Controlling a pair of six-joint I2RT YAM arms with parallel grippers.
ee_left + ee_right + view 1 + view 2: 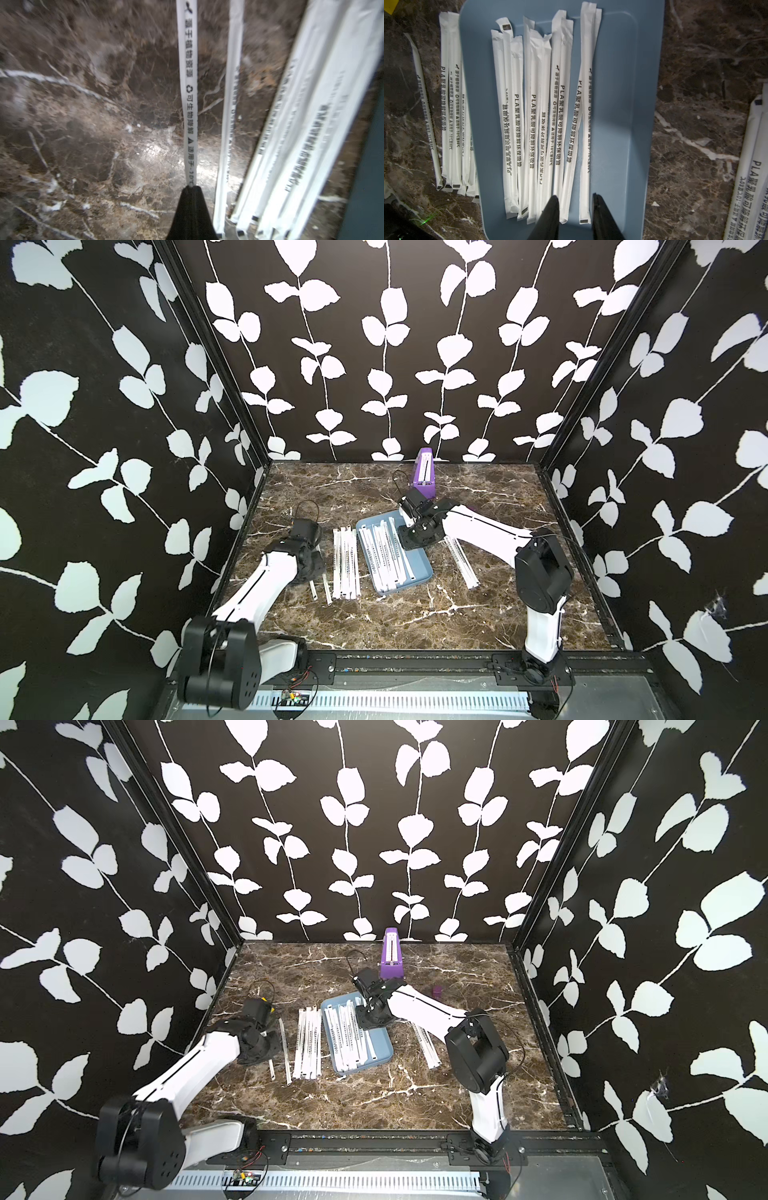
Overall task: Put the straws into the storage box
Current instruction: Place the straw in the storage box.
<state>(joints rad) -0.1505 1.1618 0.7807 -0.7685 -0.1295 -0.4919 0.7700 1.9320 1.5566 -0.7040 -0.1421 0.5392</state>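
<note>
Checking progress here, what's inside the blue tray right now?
A loose bundle of white wrapped straws lies lengthwise in the blue tray, overlapping; one side is bare. The lower straws are partly covered, so the exact count cannot be told.

Free over bare surface [415, 614] in front; blocked behind storage box [417, 567] by purple wedge [424, 477], on its left by straws [345, 560].
</note>
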